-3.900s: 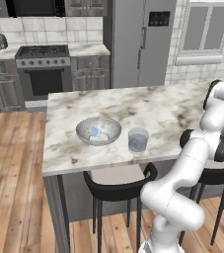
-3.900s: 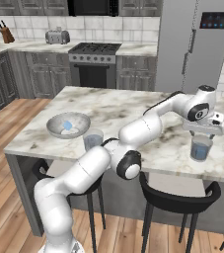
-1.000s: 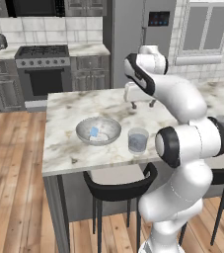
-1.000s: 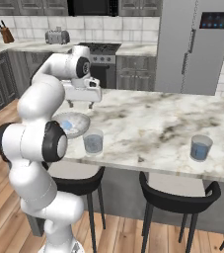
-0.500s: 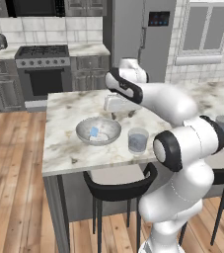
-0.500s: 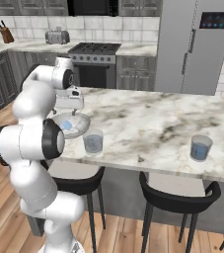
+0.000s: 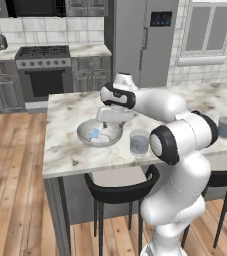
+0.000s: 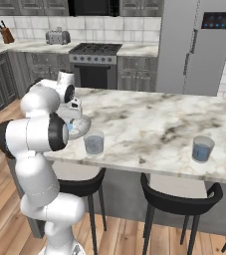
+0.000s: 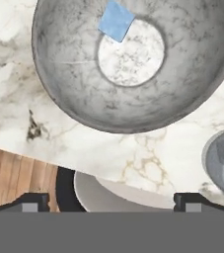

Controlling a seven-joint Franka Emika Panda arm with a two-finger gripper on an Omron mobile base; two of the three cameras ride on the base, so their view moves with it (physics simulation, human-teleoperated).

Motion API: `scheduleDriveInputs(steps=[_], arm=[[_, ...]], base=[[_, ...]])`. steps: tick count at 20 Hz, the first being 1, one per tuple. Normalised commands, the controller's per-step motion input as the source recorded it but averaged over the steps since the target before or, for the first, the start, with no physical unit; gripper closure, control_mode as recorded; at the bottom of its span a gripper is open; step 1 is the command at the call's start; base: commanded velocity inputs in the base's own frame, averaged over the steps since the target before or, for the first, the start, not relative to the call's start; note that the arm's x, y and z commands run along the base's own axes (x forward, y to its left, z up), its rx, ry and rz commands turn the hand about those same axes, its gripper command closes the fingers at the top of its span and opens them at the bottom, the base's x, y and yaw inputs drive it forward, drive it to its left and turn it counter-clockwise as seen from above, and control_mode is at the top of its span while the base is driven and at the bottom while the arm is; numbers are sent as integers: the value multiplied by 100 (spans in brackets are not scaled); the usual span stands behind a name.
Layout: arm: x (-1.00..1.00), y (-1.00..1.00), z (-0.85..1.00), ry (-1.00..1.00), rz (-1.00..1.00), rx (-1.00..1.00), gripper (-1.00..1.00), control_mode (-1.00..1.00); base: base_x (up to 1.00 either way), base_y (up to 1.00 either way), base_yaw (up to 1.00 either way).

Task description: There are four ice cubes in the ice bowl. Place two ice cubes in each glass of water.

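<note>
marble counter [image 7: 65,145], no legible txt

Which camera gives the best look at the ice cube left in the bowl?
The hand view: it looks straight down into the ice bowl, and the ice cube shows as a clear blue square. The left base view shows it small, beside the arm. In the right base view the arm mostly hides the bowl.

Both base views face the marble island [image 7: 70,145] from the same side; hand view looks closely down.
</note>
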Motion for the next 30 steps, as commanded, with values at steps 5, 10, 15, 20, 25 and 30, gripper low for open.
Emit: scheduleDriveInputs(steps=[5, 10, 15, 20, 25, 30], arm=[[22, 30, -21, -3, -12, 0, -100, -100], [40, 18, -24, -4, -17, 0, -100, -100], [48, 9, -24, 0, -19, 0, -100, -100], [45, 21, -18, 0, -17, 0, -100, -100], [36, 11, -35, 0, -12, 0, -100, -100], [25, 0, -31, 3, -8, 0, -100, -100]], base=[[0, 0, 0], [0, 0, 0], [0, 0, 0], [0, 0, 0], [0, 0, 0], [0, 0, 0]])
